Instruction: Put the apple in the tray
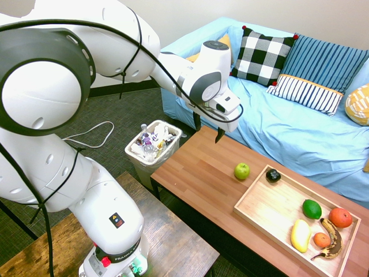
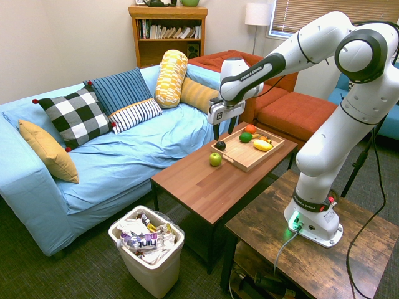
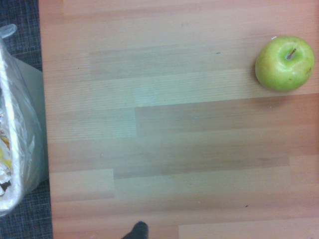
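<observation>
The small glossy yellow-green apple (image 1: 241, 171) is parked on the reddish-brown wooden tabletop (image 1: 196, 179), just beside the light-wood rectangular tray's (image 1: 253, 202) corner. The gripper (image 1: 207, 128) is hung above, fingers released.

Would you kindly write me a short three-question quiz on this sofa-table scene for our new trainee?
1. True or false: the apple lies inside the tray.
2. The gripper is: A) open above the table, B) shut on the apple, C) inside the bin.
3. Which dark fruit sits in the tray corner nearest the apple?

Key: 1 false, it rests on the table beside the tray. 2 A. 3 the small blackish fruit.
</observation>
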`<act>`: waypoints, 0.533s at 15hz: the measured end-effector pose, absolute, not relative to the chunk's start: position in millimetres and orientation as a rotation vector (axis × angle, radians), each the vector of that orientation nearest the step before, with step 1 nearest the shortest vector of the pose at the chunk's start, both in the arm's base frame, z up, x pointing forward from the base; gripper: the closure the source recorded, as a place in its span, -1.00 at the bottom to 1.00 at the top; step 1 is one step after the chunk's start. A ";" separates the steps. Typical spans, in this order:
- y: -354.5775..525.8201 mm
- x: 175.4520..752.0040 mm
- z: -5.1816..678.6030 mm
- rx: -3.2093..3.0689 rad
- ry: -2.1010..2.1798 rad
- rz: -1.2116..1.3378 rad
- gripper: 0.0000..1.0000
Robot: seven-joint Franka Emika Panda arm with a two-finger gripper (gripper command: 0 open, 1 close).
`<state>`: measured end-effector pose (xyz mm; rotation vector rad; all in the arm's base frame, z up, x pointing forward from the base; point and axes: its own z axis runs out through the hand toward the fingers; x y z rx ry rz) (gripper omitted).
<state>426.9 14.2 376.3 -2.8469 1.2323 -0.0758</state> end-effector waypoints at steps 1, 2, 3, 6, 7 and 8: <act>14.1 427.8 376.4 -2.847 1.232 -0.076 -1.00; 12.7 428.4 376.2 -2.845 1.235 -0.075 -1.00; 8.5 430.7 377.7 -2.837 1.244 -0.078 -1.00; -14.7 449.0 378.3 -2.821 1.305 -0.100 -1.00; -21.5 459.5 374.9 -2.816 1.335 -0.111 -1.00; -25.4 471.9 368.7 -2.806 1.370 -0.128 -1.00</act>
